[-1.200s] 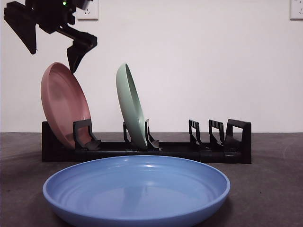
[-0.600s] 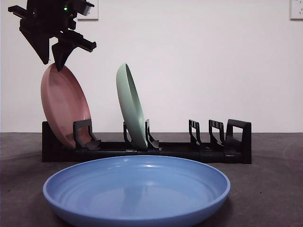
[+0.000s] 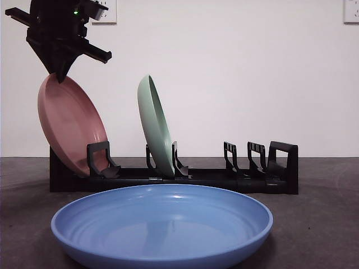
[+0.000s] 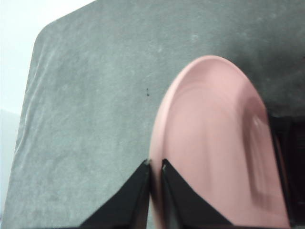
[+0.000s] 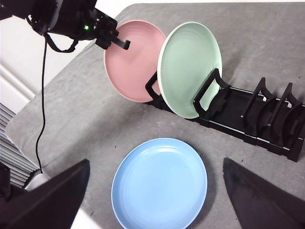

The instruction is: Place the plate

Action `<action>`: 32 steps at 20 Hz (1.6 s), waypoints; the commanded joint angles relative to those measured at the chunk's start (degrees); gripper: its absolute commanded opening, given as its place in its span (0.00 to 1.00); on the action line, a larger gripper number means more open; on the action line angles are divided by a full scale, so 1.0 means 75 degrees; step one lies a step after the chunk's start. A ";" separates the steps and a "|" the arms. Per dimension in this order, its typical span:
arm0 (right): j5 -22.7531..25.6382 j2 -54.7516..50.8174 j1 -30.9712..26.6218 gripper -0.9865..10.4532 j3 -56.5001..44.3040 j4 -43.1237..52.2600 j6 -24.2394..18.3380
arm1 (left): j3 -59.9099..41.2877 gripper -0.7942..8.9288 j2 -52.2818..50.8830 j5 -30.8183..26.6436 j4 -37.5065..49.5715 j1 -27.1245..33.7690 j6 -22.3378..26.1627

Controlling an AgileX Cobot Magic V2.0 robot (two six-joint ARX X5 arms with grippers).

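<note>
A pink plate [image 3: 70, 129] stands on edge in the end slot of a black dish rack [image 3: 224, 179], leaning away from the green plate [image 3: 154, 126] that stands in a slot near it. My left gripper [image 3: 58, 75] is shut on the pink plate's top rim; the left wrist view shows the jaws [image 4: 156, 164] pinching the rim of the pink plate [image 4: 214, 143]. A blue plate [image 3: 162, 224] lies flat on the table in front of the rack. My right gripper [image 5: 156, 162] is open and empty, high above the blue plate [image 5: 159, 183].
The rack [image 5: 257, 124] has several free slots on the side past the green plate [image 5: 188, 67]. The grey table's edge lies close beyond the pink plate [image 5: 131, 59]. A cable [image 5: 43, 95] hangs from the left arm.
My left gripper came down from above the pink plate and shut on its top rim. The plate's top has tipped away from the green plate.
</note>
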 commanded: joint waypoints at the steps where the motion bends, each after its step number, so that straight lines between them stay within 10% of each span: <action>1: -0.0012 0.0035 0.0064 0.47 0.0096 0.0070 0.0035 | 0.0198 0.09 0.0146 -0.0044 0.0125 -0.0058 0.0023; 19: -0.0006 0.0038 0.0064 0.47 0.0096 0.0079 0.0061 | 0.1475 0.09 -0.1964 -0.0050 -0.2471 -0.0347 -0.0055; 32: -0.0006 0.0038 0.0064 0.47 0.0096 0.0073 0.0090 | 0.1466 0.09 -0.3687 0.4036 -0.4010 -0.0411 -0.0423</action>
